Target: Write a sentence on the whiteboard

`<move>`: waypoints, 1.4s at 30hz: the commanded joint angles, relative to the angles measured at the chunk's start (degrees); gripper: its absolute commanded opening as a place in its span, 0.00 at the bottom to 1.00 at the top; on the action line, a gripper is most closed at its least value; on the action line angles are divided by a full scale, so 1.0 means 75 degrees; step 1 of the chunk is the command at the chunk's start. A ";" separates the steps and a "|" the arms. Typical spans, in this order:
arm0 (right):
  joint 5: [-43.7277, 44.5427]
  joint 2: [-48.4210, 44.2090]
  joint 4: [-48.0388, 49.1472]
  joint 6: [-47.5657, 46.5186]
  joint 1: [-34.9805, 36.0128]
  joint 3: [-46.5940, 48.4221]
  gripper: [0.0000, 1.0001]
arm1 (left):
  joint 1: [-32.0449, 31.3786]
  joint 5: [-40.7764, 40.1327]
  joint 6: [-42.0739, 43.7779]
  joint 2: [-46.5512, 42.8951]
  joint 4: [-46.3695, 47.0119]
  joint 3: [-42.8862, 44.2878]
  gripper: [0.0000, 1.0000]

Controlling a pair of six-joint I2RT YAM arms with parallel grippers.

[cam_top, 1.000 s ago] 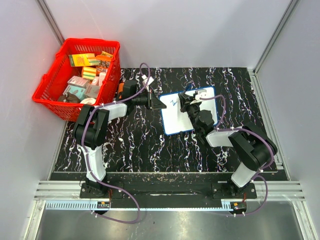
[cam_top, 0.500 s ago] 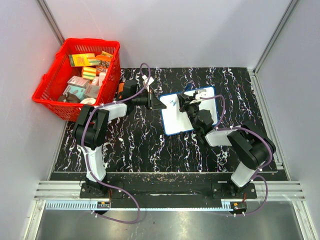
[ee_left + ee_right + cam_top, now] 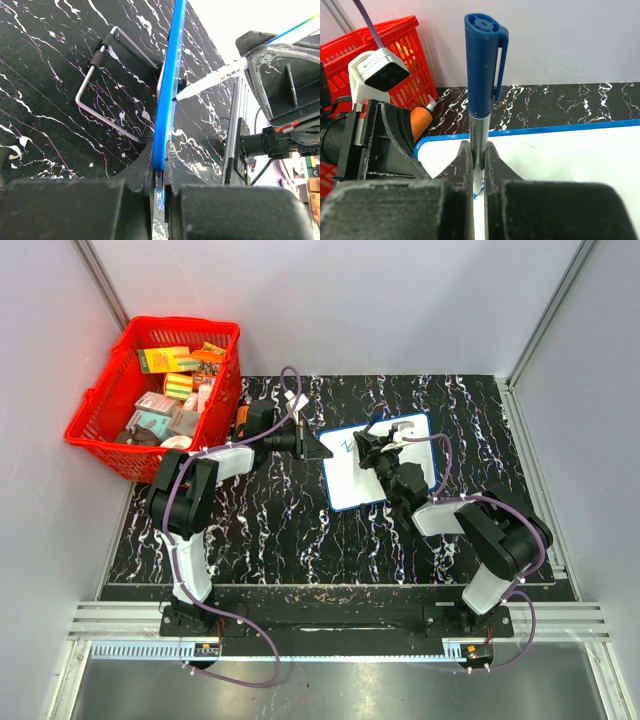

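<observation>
Top camera looks down from behind; both wrist cameras, close in, share the whiteboard (image 3: 350,485).

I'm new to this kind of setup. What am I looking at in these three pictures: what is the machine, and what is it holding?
This is a robot with two arms fixed to the near edge of a black marbled table; each ends in a two-finger gripper. The wide picture comes from a camera above and behind the arms. The other two come from cameras on the wrists, looking along each gripper's fingers. On the table a whiteboard with a blue rim stands propped up; a red basket of small packets stands at the far left. The left gripper pinches the board's edge. The right gripper clamps a blue marker, its tip on the board. Only a short blue stroke is written so far.
</observation>
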 commanded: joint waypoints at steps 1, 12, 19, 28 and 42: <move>0.0237 -0.0179 0.0013 0.0012 0.0059 -0.0027 0.00 | -0.0114 -0.0627 0.0987 -0.0074 -0.0471 -0.0006 0.00; 0.0730 -0.0097 -0.0069 -0.0305 0.0059 0.0383 0.00 | -0.0114 -0.0615 0.0975 -0.0086 -0.0424 -0.0053 0.00; 0.0729 -0.0097 -0.0104 -0.0445 0.0059 0.0536 0.00 | -0.0126 -0.0603 0.0952 -0.0098 -0.0377 -0.0065 0.00; 0.0682 -0.0214 -0.0362 -0.0200 0.0059 0.0173 0.00 | -0.0126 -0.0591 0.0928 -0.0110 -0.0365 -0.0030 0.00; 0.0741 -0.0624 -0.0585 -0.0246 0.0070 -0.0050 0.00 | -0.0126 -0.0638 0.0952 -0.0109 -0.0400 -0.0065 0.00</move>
